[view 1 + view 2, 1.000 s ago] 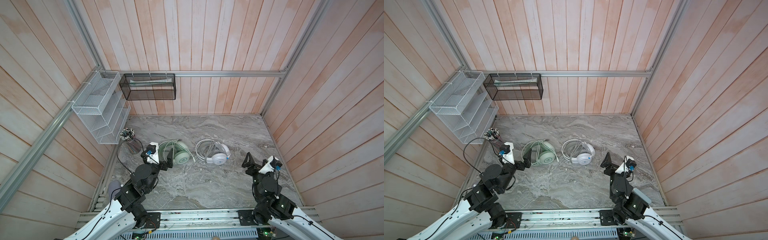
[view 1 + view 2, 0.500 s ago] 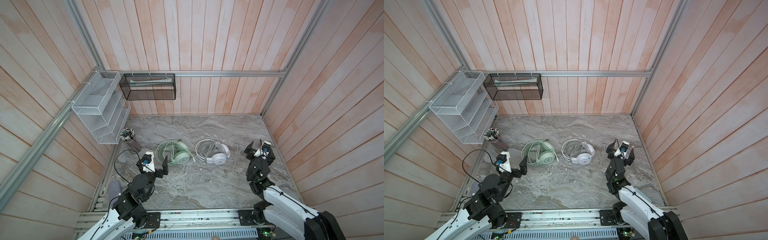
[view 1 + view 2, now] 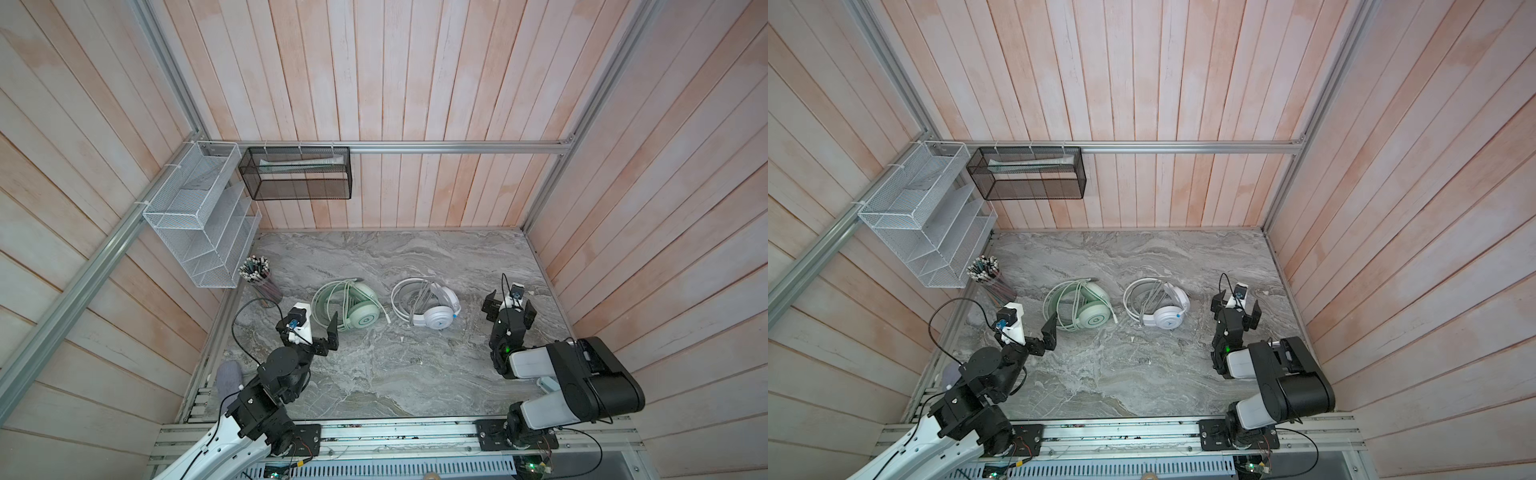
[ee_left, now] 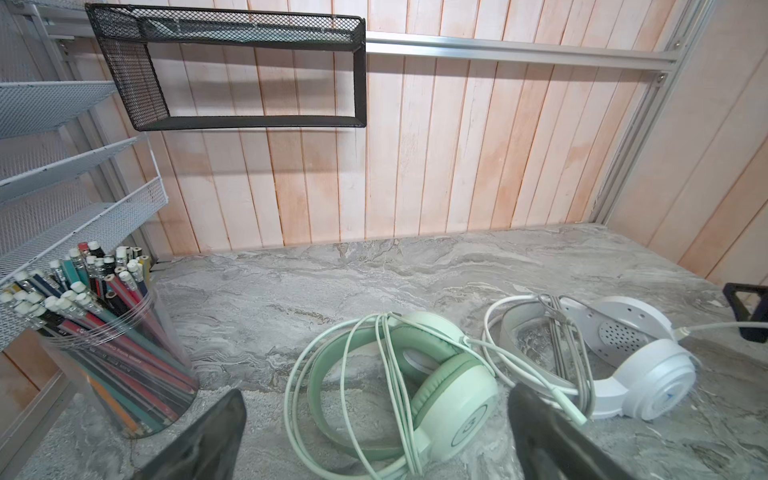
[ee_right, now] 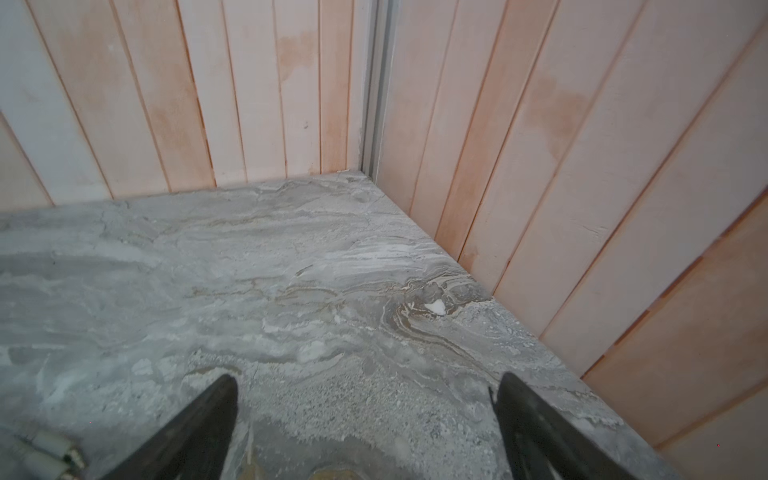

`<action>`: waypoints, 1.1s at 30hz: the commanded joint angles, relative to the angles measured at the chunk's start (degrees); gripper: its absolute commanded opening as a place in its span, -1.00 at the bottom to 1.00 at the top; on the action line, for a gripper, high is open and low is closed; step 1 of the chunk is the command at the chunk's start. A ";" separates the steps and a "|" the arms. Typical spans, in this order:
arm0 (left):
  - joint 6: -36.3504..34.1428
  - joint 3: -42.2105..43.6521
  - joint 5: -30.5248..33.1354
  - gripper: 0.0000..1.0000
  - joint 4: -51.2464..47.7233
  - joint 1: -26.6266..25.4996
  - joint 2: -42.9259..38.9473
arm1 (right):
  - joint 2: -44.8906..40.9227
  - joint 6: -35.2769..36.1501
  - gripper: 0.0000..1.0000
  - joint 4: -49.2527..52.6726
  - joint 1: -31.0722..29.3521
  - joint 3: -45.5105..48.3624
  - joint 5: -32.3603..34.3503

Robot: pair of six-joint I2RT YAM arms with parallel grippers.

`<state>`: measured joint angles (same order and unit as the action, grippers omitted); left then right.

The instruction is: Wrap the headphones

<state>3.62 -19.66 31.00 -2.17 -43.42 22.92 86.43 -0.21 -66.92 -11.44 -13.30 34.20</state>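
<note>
The headphones lie side by side on the grey marble table, mid-way back. The pale mint green headset has its thin cable looped around the headband. To its right, the white headset lies with its cable coiled beside it. My left gripper stands open and empty just in front of the mint headset, not touching it. Right of the white headset, my right gripper is open over bare table, facing the back right corner.
A clear cup of pencils stands at the left wall. Above it hang a white mesh rack and a black mesh basket. Cable plugs lie near my right gripper. Wooden walls close three sides.
My left gripper has drawn back from the mint headset toward the front left. The right arm has folded, and its gripper moved toward the back wall. Both stayed open.
</note>
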 commanded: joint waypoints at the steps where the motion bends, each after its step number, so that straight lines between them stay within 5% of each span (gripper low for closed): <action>1: -1.65 1.28 -1.65 0.97 0.94 -0.06 0.49 | 2.01 2.79 0.96 1.36 -1.29 -5.40 -2.51; 7: -3.44 2.03 -0.32 0.97 2.26 0.00 1.39 | 0.58 -3.49 0.98 3.37 6.31 -4.80 -13.94; 9: -3.16 2.08 1.08 0.97 2.18 0.09 2.40 | 0.59 -4.19 0.97 -6.46 8.09 0.65 -18.40; 10: -2.69 2.08 1.41 0.97 2.17 0.17 2.84 | 3.77 -2.20 0.97 -19.34 8.07 4.81 -17.87; 14: -0.55 2.64 2.26 0.97 3.25 1.82 5.06 | 2.53 -2.74 0.96 -9.70 7.20 1.92 -16.08; 23: 6.64 0.93 8.38 0.97 11.66 16.52 14.97 | 2.45 -1.56 0.96 -10.79 5.41 2.13 -14.05; 26: 10.06 -0.26 4.94 0.97 14.02 21.32 20.77 | 2.38 -1.55 0.96 -10.91 5.48 2.05 -14.24; 30: 8.44 -0.70 5.88 0.97 23.69 27.80 32.85 | 2.41 -1.63 0.96 -10.63 5.53 2.06 -14.35; 33: 3.97 0.38 -0.17 0.97 32.29 31.94 39.85 | 2.41 -1.59 0.96 -10.69 5.55 2.02 -14.33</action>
<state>10.26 -18.81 34.83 19.42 -14.00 58.92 88.66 -1.93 -76.34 -5.96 -10.52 19.90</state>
